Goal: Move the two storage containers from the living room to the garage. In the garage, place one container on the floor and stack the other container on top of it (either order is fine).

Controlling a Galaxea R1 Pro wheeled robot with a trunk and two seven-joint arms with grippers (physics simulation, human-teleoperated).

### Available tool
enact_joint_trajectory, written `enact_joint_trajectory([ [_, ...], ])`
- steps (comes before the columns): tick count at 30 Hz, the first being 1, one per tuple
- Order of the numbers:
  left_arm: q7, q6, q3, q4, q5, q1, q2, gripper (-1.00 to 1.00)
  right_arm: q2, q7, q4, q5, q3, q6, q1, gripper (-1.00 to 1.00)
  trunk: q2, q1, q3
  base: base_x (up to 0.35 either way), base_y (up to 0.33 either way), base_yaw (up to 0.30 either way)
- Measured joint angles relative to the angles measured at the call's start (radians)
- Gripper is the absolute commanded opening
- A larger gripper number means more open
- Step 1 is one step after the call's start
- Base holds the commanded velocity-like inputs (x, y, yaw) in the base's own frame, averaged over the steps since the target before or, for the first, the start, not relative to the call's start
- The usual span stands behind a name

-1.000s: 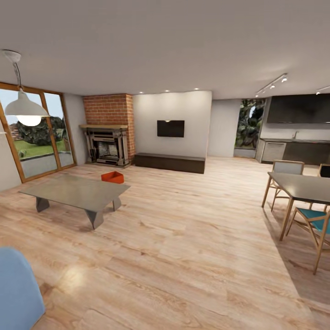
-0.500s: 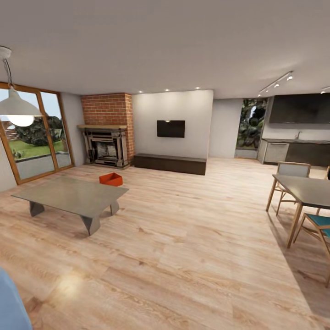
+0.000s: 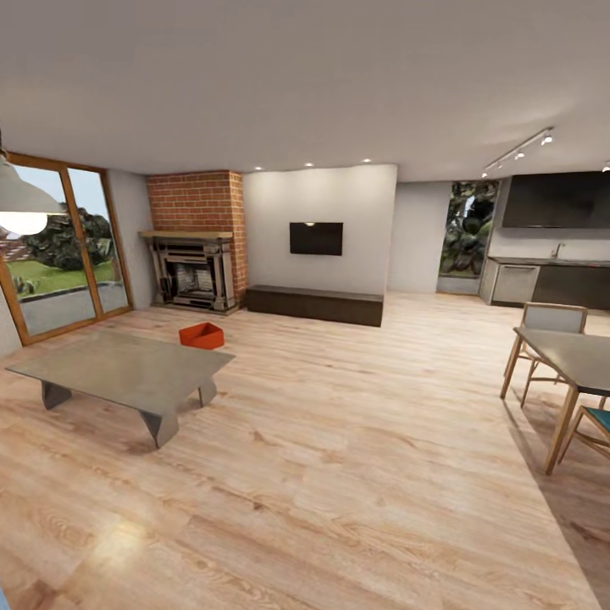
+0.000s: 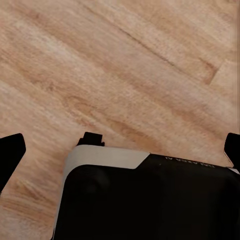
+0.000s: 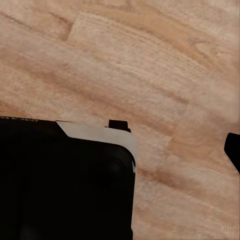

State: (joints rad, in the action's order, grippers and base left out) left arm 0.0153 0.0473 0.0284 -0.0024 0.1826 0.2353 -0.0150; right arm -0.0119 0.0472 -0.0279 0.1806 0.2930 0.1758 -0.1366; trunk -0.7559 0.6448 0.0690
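Note:
I am in the living room, with its light wood plank floor, red brick fireplace and black wall TV. One orange-red open-topped storage container sits on the planks just beyond the far corner of the grey coffee table, far from both arms. The left gripper hangs open over bare planks, a dark fingertip at each side edge of the left wrist view. The right gripper is also spread, with one fingertip showing. Neither holds anything. The garage is out of view.
A dark low bench runs under the TV. Wood-framed glass doors line the left wall. A dining table with chairs stands at the right, a dark kitchen counter behind it. My own dark base shows below the wrists.
The whole view has shifted: the camera has moved forward, so the blue chair at lower left and most of the hanging lamp have slid out. The container has not moved on the floor.

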Motion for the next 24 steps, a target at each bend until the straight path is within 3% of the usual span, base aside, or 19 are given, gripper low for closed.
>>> enact_joint_trajectory([
  [24,0.000,-0.003,0.000,0.000,0.000,0.000,0.000,1.00,0.005,0.000,0.000,0.001,0.001,0.000,0.000,1.00,0.000,0.000,0.000,0.322,0.000,0.000],
])
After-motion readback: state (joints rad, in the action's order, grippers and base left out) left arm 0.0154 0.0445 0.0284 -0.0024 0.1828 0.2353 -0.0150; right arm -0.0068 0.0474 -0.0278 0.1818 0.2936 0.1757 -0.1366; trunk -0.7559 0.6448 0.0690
